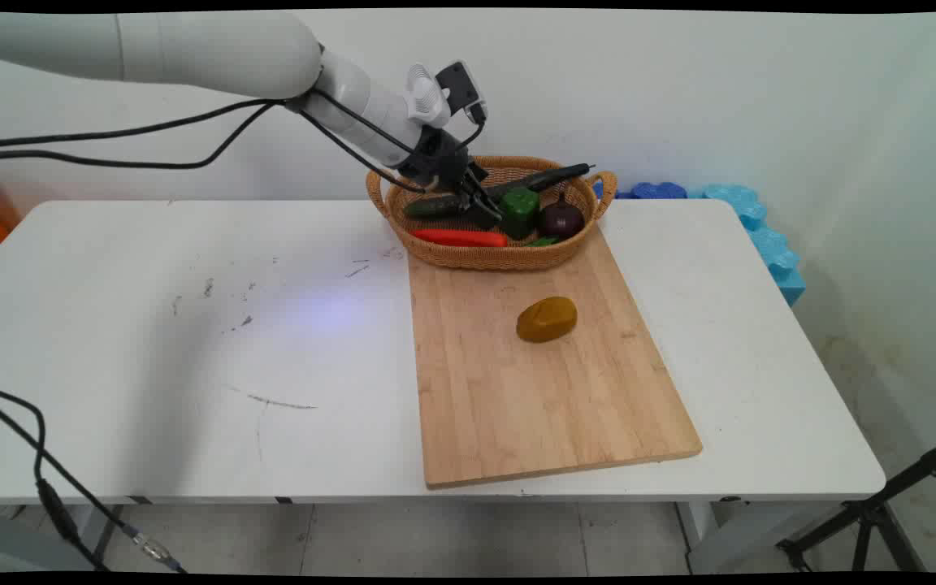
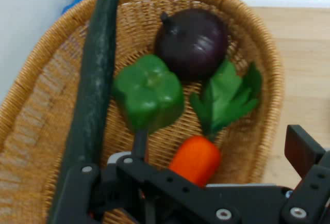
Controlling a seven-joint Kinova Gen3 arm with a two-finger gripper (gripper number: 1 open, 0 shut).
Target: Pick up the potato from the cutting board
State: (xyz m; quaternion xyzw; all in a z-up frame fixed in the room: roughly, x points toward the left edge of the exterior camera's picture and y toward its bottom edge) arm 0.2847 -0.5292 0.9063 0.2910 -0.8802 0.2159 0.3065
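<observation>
The arm reaches in from the left and its gripper (image 1: pixel 474 207) hangs above the woven basket (image 1: pixel 484 258), which stands at the far end of the wooden cutting board (image 1: pixel 533 406) on the white table (image 1: pixel 192 366). In the hand view the two fingers stand wide apart and nothing is clamped between them. The left finger is right beside a long dark green cucumber (image 1: pixel 435 206) – I cannot tell if it really touches it. This cucumber (image 2: pixel 95 79) seems to lie across the whole basket, with its right end up on the rim near the right handle. Between the spread fingers, a little beyond the tips, I see the orange carrot (image 2: pixel 196 159) with its green leaves (image 2: pixel 227 97). In the main view the carrot (image 1: pixel 460 237) lies along the near wall of the basket. To the right of the gripper stands a green pepper (image 1: pixel 520 211), and next to it, further right, a dark red onion (image 1: pixel 561 219); the two look to be touching. So four vegetables are in the basket and none of them is lifted. Only one piece is outside – a brownish-yellow potato (image 1: pixel 547 318), which lies alone on the board, well apart from the basket and from the gripper. Behind the right far corner of the table there are blue foam pieces (image 1: pixel 760 236) against the wall.
</observation>
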